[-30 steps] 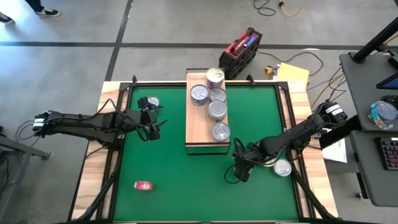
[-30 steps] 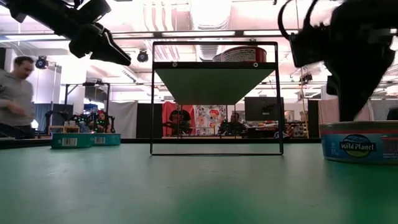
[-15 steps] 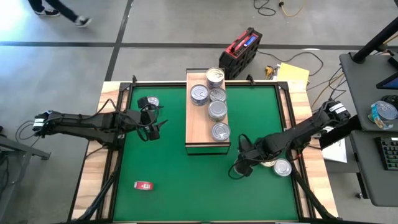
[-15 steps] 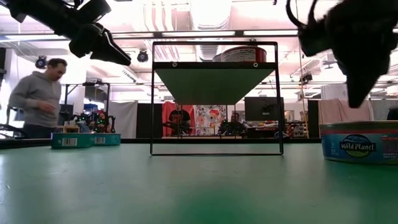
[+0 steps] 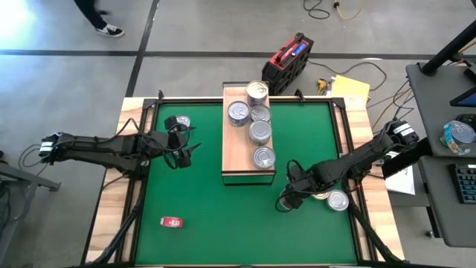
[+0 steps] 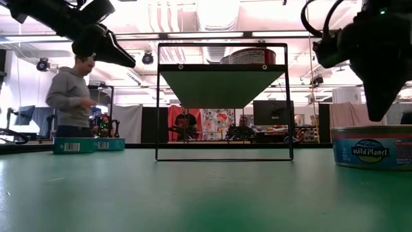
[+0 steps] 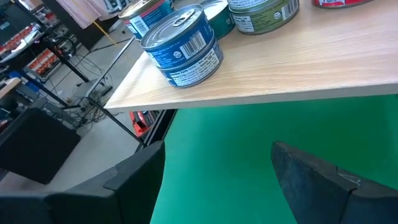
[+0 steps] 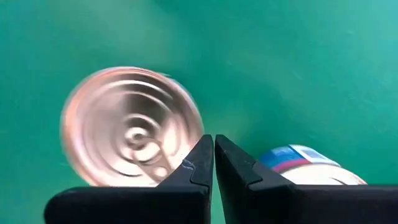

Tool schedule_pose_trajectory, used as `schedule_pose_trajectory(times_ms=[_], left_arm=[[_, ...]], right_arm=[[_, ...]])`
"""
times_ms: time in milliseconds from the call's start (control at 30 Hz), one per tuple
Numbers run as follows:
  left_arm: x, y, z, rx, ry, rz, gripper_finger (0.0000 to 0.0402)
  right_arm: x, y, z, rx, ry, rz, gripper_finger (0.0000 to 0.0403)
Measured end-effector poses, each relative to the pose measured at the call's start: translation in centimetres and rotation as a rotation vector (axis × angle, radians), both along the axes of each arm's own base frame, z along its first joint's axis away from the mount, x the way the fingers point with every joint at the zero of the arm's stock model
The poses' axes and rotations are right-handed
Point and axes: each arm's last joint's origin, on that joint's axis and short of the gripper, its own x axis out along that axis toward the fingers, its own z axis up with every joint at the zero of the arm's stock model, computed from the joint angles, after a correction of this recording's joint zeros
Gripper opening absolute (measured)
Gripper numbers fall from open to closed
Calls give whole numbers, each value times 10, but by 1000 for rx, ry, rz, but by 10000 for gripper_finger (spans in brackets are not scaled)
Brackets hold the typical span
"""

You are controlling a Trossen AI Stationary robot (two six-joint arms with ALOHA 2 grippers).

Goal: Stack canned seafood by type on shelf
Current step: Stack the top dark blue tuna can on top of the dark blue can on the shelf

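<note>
Silver-lidded tins are what we're sorting here, and most of them already sit on the shelf, the long light-wood board running from the far edge of the green surface toward its middle. We count at least seven cans up there, some stacked two high.

Our right gripper is down near the right edge of the surface, jaws pressed fully together with nothing between them. The wrist view looks straight down on a loose tin, lid up, with a second tin just beside it. To do this step well, we'd say: open those jaws before dropping any lower, centre them over one tin so the fingers straddle its rim, and keep clear of the neighbour so it doesn't get nudged. Then check which type it is before picking a stack.

Our left gripper hangs partly open and empty near the left edge, facing the shelf's side, with one more can close by it.

Readable writing: the tin in the low view says "Wild Planet" on a blue label. The other labels we can't make out, just barcodes and blue or green bands. A small red flat thing lies near the front-left corner.
</note>
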Motion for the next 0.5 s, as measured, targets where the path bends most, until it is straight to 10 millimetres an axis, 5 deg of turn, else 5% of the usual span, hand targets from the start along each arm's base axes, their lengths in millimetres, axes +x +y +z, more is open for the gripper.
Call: schedule_pose_trajectory(times_ms=[200, 500], left_arm=[[3, -3, 2, -73, -37, -112, 277], [7, -5, 14, -174, -188, -135, 277]], right_arm=[[-10, -4, -3, -29, 92, -104, 9], [-9, -4, -4, -40, 86, 27, 9]])
